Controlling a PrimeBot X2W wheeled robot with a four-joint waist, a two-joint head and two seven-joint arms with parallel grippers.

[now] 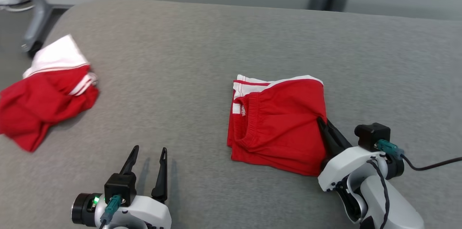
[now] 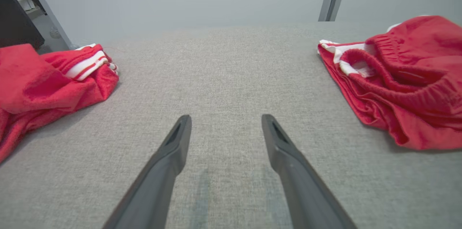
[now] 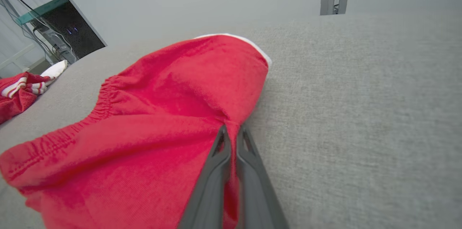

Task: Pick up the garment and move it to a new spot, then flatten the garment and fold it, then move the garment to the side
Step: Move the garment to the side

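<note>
Fingers (image 3: 216, 164) pinch folded red, white-trimmed garment (image 1: 281, 124).

End effector: I see my right end effector (image 3: 233, 128) pinched tight on the garment (image 3: 155, 120).
Garment: red, elastic waistband showing, on the grey bench (image 3: 361, 113).
Far left: another red-and-white cloth (image 3: 18, 95).

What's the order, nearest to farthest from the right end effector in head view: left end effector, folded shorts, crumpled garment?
1. Folded shorts: centre-right, pinched in the right end effector.
2. Left end effector: lower left.
3. Crumpled garment: far left.
</note>
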